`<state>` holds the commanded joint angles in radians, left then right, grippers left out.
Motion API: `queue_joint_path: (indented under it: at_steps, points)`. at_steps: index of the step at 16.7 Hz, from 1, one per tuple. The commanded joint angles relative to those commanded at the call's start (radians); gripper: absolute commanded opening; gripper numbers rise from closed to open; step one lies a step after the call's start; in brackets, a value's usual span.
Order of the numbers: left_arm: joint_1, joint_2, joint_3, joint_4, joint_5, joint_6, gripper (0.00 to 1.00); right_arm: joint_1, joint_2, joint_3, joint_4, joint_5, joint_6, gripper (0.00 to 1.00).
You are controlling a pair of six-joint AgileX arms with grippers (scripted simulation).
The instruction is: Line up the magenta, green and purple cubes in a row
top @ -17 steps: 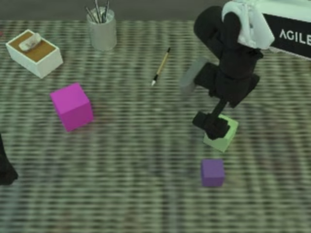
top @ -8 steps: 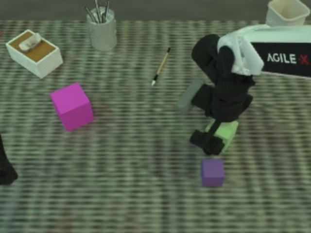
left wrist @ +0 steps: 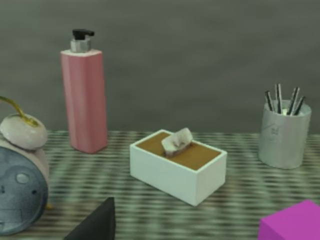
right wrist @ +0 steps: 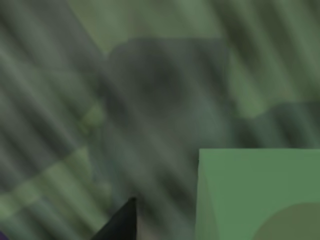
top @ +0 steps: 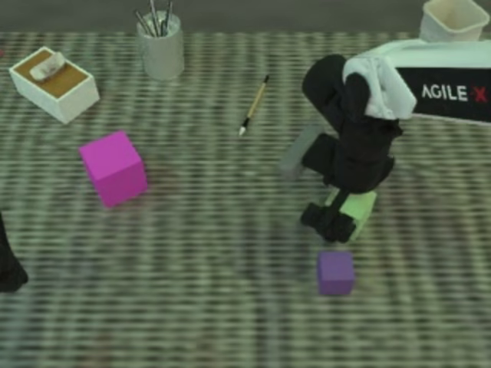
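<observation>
The pale green cube [top: 362,208] lies right of centre, mostly covered by my right gripper [top: 331,221], which is low over its left side. In the right wrist view the green cube [right wrist: 260,195] fills one corner, and a gap separates it from the one dark fingertip [right wrist: 125,224] that shows. That gripper is open. The small purple cube [top: 335,272] rests just in front of the green one, apart from it. The large magenta cube [top: 113,167] sits at the left, with its corner [left wrist: 295,222] in the left wrist view. My left gripper [top: 8,270] is parked at the left edge.
At the back left stand a white box with a brown top [top: 54,83] and a cup of pens [top: 160,47]. A loose pencil [top: 254,104] lies at back centre and a white cup [top: 454,18] at back right. The left wrist view also holds a pink pump bottle [left wrist: 84,100] and an alarm clock [left wrist: 20,185].
My right arm swung forward and lowered onto the green cube during the first half second, uncovering the white cup behind; since then it has hardly moved. The cubes have stayed put.
</observation>
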<state>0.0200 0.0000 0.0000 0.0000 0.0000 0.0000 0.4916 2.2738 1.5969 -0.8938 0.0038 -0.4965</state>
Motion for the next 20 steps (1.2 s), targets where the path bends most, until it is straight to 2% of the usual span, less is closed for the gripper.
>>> queue_joint_path:
  at_steps: [6, 14, 16, 20]
  points:
    - [0.000, 0.000, 0.000, 0.000, 0.000, 0.000, 1.00, 0.000, 0.000, 0.000, 0.000, 0.000, 0.000, 0.02]
    - [0.000, 0.000, 0.000, 0.000, 0.000, 0.000, 1.00, 0.000, 0.000, 0.000, 0.000, 0.000, 0.000, 0.00]
    - [0.000, 0.000, 0.000, 0.000, 0.000, 0.000, 1.00, 0.000, -0.026, 0.007, -0.016, -0.009, 0.007, 0.00]
    - [0.000, 0.000, 0.000, 0.000, 0.000, 0.000, 1.00, 0.003, -0.058, 0.079, -0.124, -0.010, 0.007, 0.00]
